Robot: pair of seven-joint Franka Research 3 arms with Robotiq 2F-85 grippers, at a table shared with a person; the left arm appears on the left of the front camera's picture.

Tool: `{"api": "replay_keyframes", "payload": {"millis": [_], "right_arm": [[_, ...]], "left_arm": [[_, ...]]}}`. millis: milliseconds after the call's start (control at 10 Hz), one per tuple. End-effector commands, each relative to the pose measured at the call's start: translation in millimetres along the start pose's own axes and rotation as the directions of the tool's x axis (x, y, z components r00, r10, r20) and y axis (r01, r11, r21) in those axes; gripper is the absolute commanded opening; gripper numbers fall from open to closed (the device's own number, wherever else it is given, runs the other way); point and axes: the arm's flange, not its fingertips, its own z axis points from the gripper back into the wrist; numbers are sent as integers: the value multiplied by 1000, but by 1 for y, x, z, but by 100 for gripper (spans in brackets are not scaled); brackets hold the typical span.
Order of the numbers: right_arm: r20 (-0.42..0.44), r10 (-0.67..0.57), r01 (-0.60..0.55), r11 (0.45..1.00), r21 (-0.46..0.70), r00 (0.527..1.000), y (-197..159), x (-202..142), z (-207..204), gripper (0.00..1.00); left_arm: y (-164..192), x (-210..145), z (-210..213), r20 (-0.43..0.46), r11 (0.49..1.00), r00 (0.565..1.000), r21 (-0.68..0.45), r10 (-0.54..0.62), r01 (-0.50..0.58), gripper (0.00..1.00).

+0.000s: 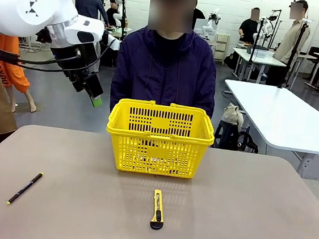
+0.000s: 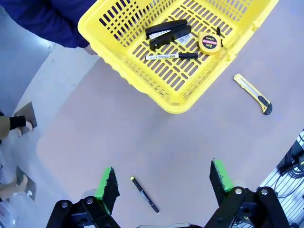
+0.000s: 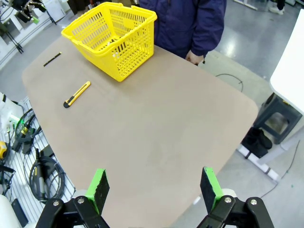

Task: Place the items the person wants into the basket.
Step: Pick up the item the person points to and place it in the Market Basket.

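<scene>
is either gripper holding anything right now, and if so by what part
Nothing is held. The left gripper and right gripper both hang open above the table, with nothing between their pads.

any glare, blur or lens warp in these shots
Front view: sharp, with a soft shadow beside the utility knife. Left wrist view: the basket looks skewed by the wide angle. Right wrist view: the table edge bows, and glare shows on the floor behind.
</scene>
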Motion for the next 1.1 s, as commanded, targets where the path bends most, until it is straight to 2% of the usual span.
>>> {"api": "replay_keyframes", "payload": {"millis": [0, 1000], "right_arm": [[31, 12, -12, 1000, 7, 999, -1, -1, -1, 100], [31, 12, -12, 1000, 7, 999, -1, -1, -1, 100]], "left_arm": [[-3, 2, 6, 7, 1000, 1000, 5, -7, 7, 100], [-3, 3, 3, 6, 1000, 1000, 1, -8, 8, 100]]}}
